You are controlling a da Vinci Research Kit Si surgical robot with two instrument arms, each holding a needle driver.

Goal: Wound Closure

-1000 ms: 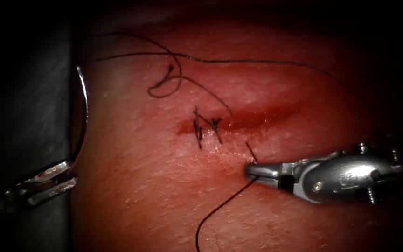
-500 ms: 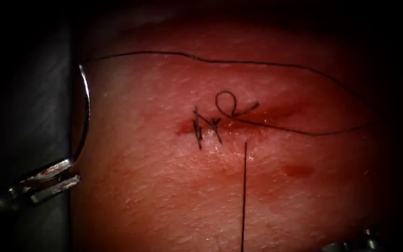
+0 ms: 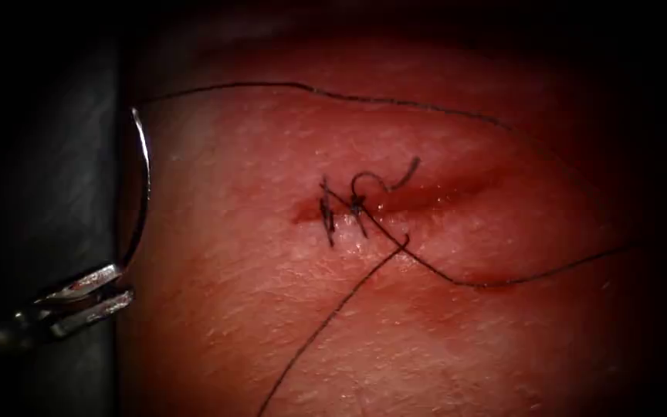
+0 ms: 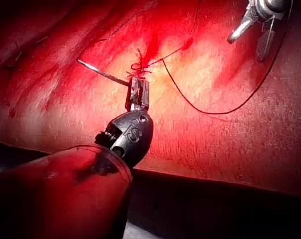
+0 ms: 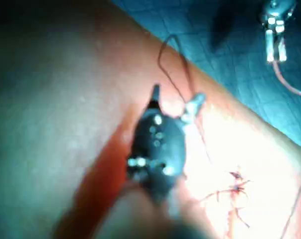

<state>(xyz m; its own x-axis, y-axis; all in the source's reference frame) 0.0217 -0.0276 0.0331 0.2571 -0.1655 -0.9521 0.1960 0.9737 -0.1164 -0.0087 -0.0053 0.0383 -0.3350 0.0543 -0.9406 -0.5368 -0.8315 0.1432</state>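
The tissue bears a cut with knotted stitches at its left end. My left tool is off the tissue's left edge, shut on the curved needle near one end; the needle is out of the tissue. The left wrist view has these jaws clamped on the needle. Thread runs from the needle across the far tissue; other strands lie slack from the knot. My right tool hovers over the tissue, open with nothing between its jaws, as also seen in the left wrist view.
Red fluid marks the tissue right of and below the stitches. A short thread tail curls up beside the knot. A dark bench surface lies left of the tissue's edge.
The right tool, shut on thread below the cut, pulled away past the lower right edge; the loop drew down onto the knot. The taut strand has since gone slack. The left tool stayed still.
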